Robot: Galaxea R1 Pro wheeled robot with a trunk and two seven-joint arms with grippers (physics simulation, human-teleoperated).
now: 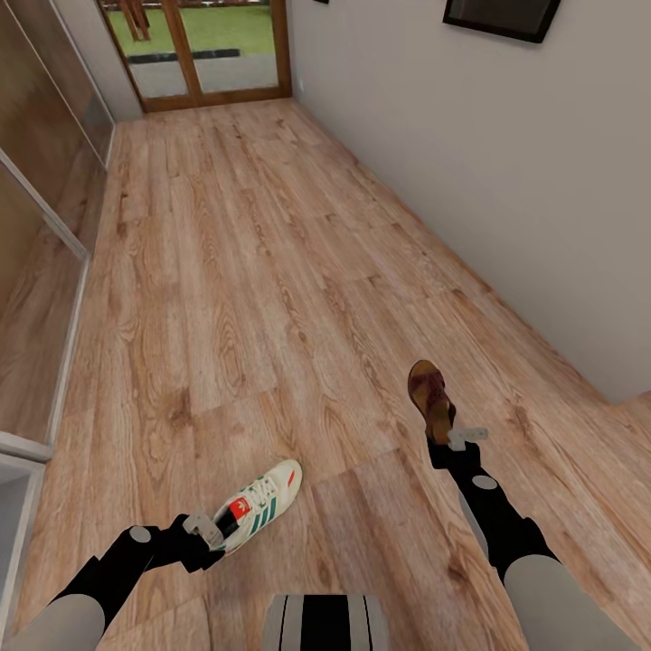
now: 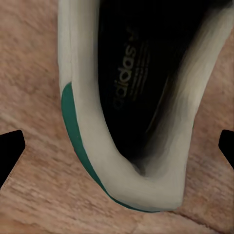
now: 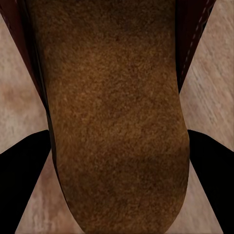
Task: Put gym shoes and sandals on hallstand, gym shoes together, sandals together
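Our left claw is open around the heel end of one gym shoe (image 1: pixel 260 503), not holding it yet; the toe points away from us and to the right, its long axis slanting across the planks. In the left wrist view the shoe's white heel rim (image 2: pixel 122 180) with its green edge sits between the two dark fingertips (image 2: pixel 9 151), the dark insole lettering above it.

Our right claw (image 1: pixel 459 438) grasps one sandal (image 1: pixel 430 391) by its heel end — the sandal's long axis runs nearly straight away from us, toe leaning a little left. The right wrist view shows its tan footbed (image 3: pixel 112 126) squeezed between both dark fingers (image 3: pixel 24 185).

Only the sandal hangs over the corridor floor (image 1: pixel 271 271), light wood-grain planks running toward a glazed wooden door (image 1: pixel 194 45) at the far end. A plain pale wall (image 1: pixel 506 181) lines the right edge of the floor with a dark frame (image 1: pixel 502 16) on it; glass-fronted panels (image 1: pixel 36 271) line the left edge. Nothing else lies on the planks between us and the door.
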